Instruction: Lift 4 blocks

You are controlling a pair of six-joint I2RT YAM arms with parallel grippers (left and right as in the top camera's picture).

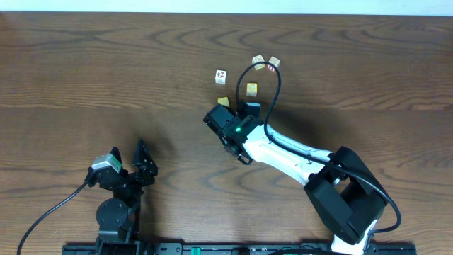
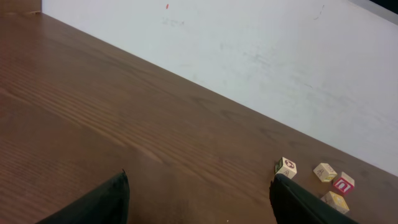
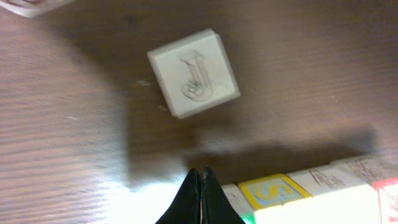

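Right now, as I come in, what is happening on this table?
The right arm reaches out to a small group of toy blocks in the middle of the wooden table. The right hand is shut, with nothing visible between its fingers. It hangs over the table, close to a white block with a letter. I cannot see any block lifted yet. The left hand rests partly open near the front edge, away from the blocks.

Ahead of the left tool (image 2: 199,179), the counter (image 2: 124,112) runs bare to the white wall (image 2: 261,50); blocks (image 2: 324,172) sit ahead to its right. Just ahead of the right tool (image 3: 201,177) lies a white cube (image 3: 194,73), with other blocks (image 3: 273,190) crowding its right.
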